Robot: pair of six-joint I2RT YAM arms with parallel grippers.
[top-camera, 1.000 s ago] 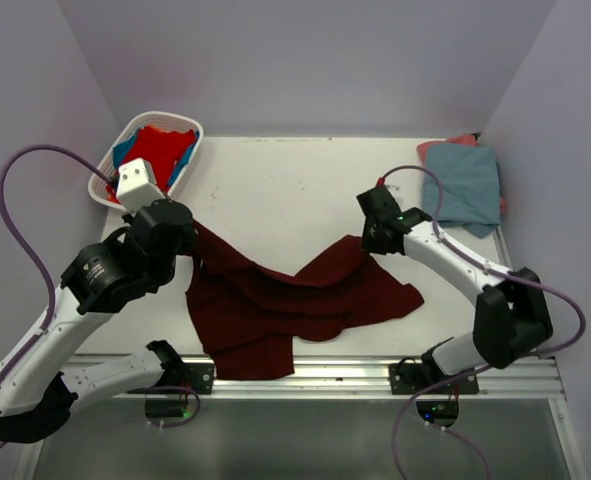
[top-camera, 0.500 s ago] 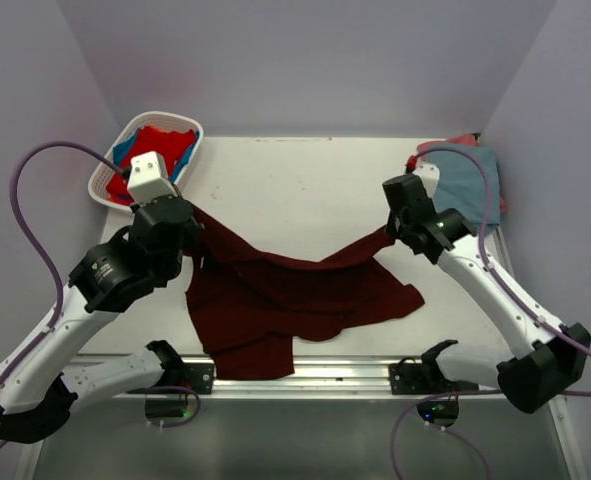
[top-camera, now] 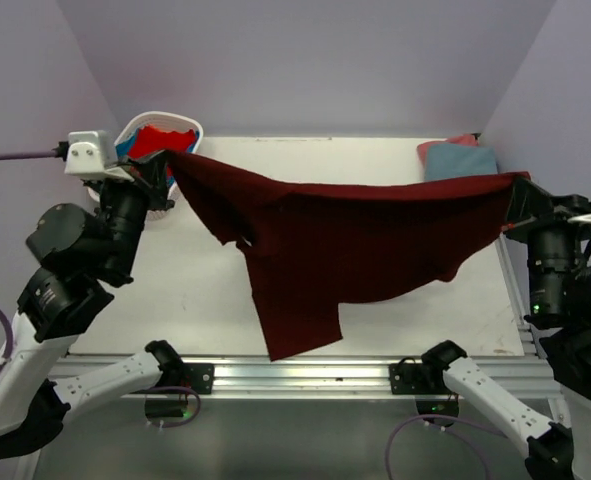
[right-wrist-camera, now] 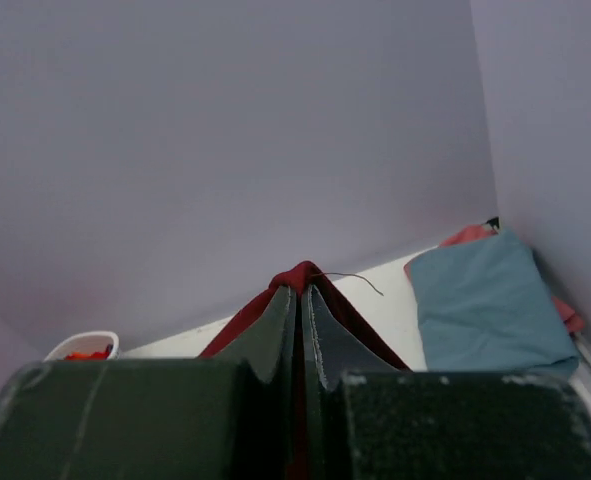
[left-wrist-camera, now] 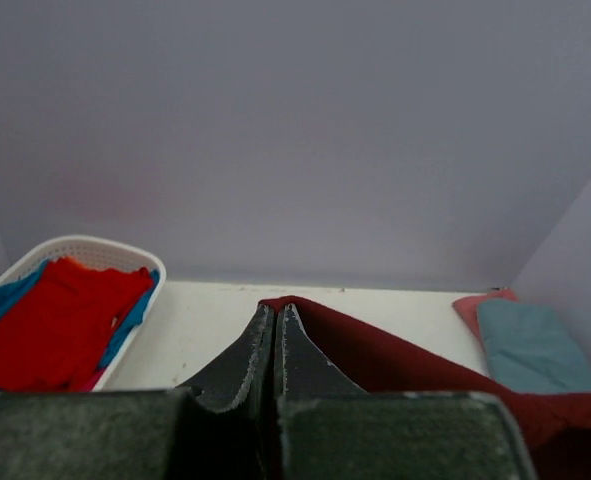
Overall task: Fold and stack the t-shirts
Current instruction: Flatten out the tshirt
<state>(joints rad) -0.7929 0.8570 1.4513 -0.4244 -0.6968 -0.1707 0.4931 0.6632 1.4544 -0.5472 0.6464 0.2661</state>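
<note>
Hanging between left tool (left-wrist-camera: 278, 312) and right tool (right-wrist-camera: 301, 292): maroon t-shirt (top-camera: 345, 240).

Your shirt (top-camera: 355, 240) hangs above the table (top-camera: 305, 165), the basket (top-camera: 162, 115) behind its left end, the folded stack (top-camera: 460, 160) behind its right.

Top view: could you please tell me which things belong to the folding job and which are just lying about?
Job in hand:
maroon shirt, stretched between the left fingers and right fingers
red shirt and blue shirt, in the basket
grey-blue shirt, folded, on the pink shirt

Just lying about:
basket
cable
</note>
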